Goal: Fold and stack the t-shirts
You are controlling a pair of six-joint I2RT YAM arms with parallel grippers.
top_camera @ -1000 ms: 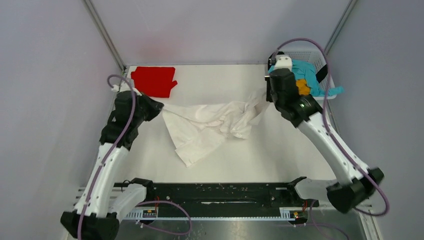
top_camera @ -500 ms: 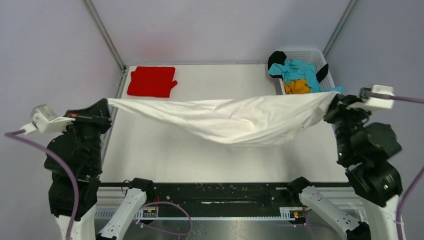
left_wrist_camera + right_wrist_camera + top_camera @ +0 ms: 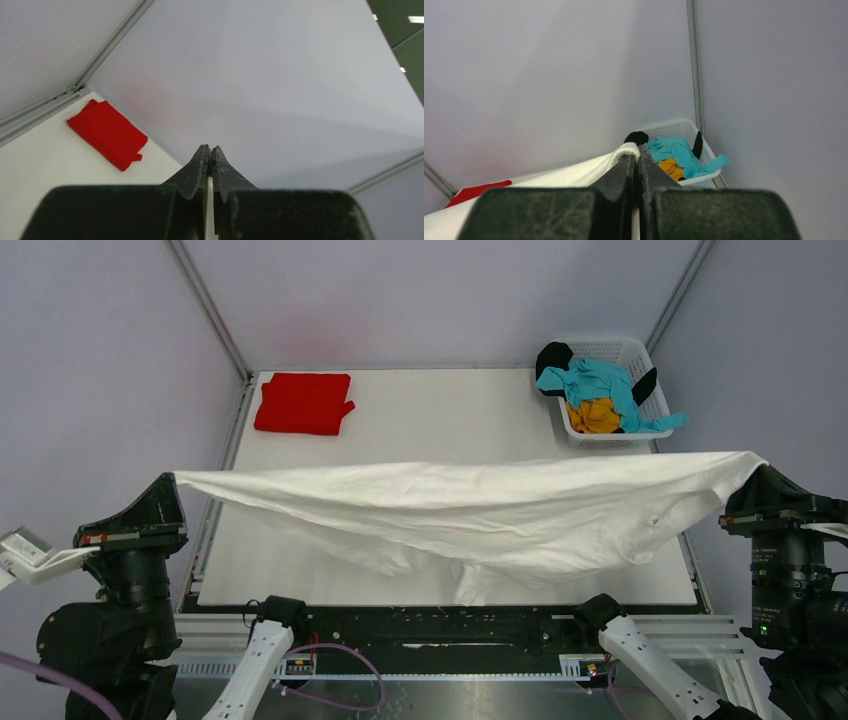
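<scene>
The white t-shirt (image 3: 470,515) hangs spread wide in the air above the tabletop (image 3: 440,425), stretched between the two arms at the near side; its top edge runs nearly straight, and its middle sags in folds toward the near edge. The left gripper (image 3: 170,488) is clenched on the shirt's left corner; in the left wrist view its jaws press together with only a sliver of white between them. The right gripper (image 3: 752,475) pinches the right corner, and the right wrist view shows white cloth bunched at its closed tips. The red t-shirt (image 3: 304,403) lies folded flat at the far left corner of the tabletop; the white lattice basket (image 3: 612,346) at the far right corner holds a teal t-shirt (image 3: 600,380), an orange t-shirt (image 3: 594,416) and a black t-shirt (image 3: 552,358), the teal one trailing over the rim.
</scene>
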